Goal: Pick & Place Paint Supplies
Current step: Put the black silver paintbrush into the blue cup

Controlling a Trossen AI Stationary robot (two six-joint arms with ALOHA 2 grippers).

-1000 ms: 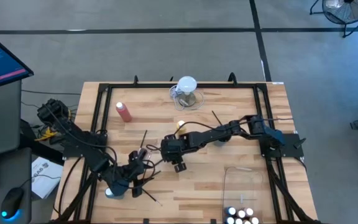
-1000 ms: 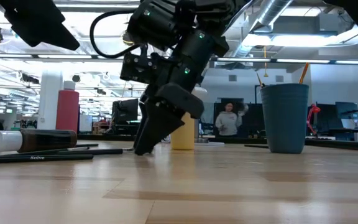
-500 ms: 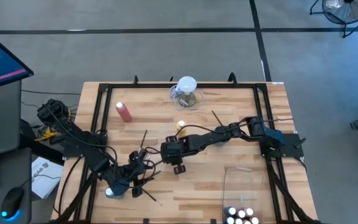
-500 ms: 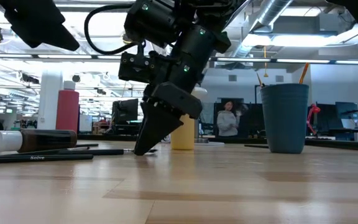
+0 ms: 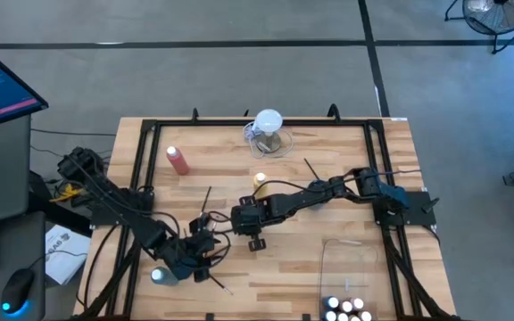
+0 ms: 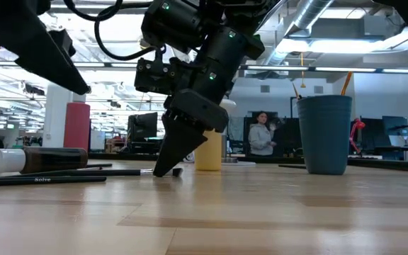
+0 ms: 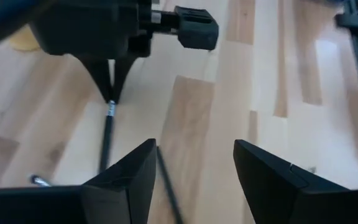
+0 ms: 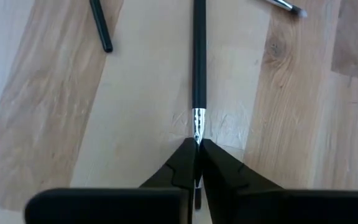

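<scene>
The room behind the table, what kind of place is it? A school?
Probably a big open lab or workshop, not a school: bare pipes and ducts run under the ceiling, computer screens stand on desks, and a person stands far back.

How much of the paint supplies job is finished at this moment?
Done: small white-capped bottles sit in the clear bin. In hand: the right gripper is shut on a paintbrush lying on the table; the left gripper is open nearby. Left: other brushes, the pink-red bottle and the yellow bottle.
</scene>
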